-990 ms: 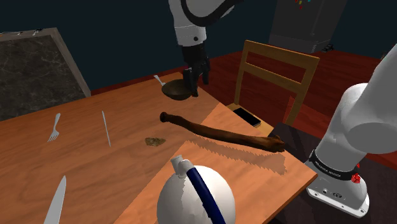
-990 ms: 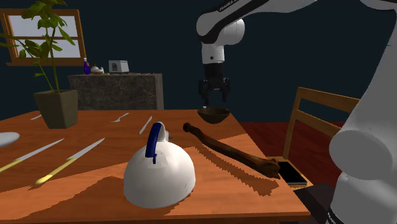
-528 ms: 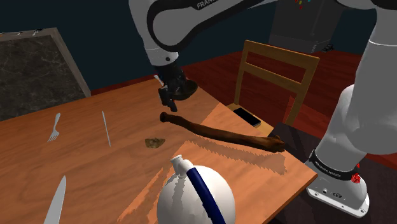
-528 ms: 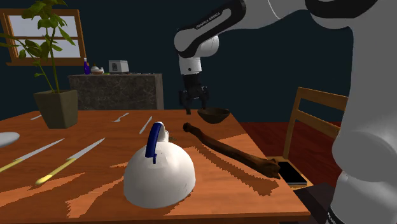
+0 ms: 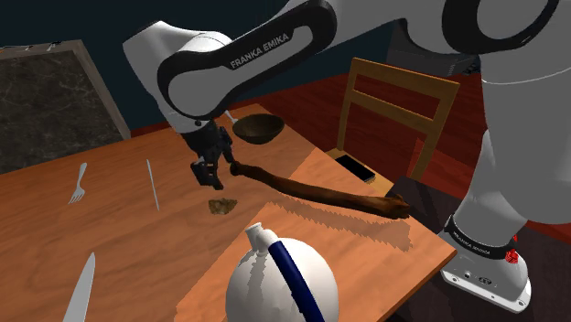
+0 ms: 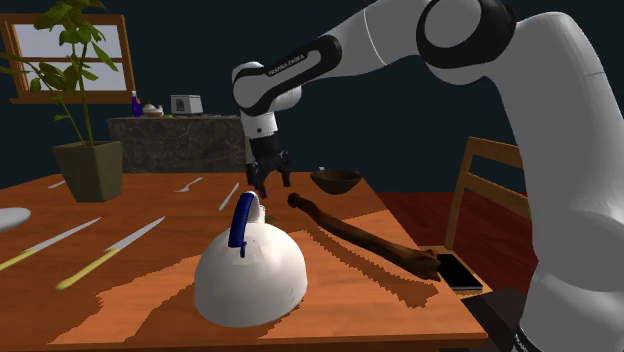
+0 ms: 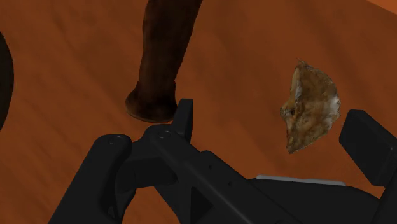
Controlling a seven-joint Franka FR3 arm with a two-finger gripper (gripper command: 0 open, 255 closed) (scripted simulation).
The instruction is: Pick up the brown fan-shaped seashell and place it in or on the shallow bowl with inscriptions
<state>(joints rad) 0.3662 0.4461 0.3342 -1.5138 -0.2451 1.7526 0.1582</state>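
Wood table (image 7: 242,51): fingers (image 7: 369,143) apart abv seashell (image 7: 310,105), no contact.

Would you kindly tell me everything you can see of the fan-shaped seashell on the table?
The seashell is a small, fan-shaped piece, mottled tan and brown with whitish patches and a ragged rim. It lies flat on the wooden table, touching nothing else, near the knobbed end of the long dark club. The open end effector hovers above it; in the wrist view it sits between the two fingers, nearer one, and neither touches it.
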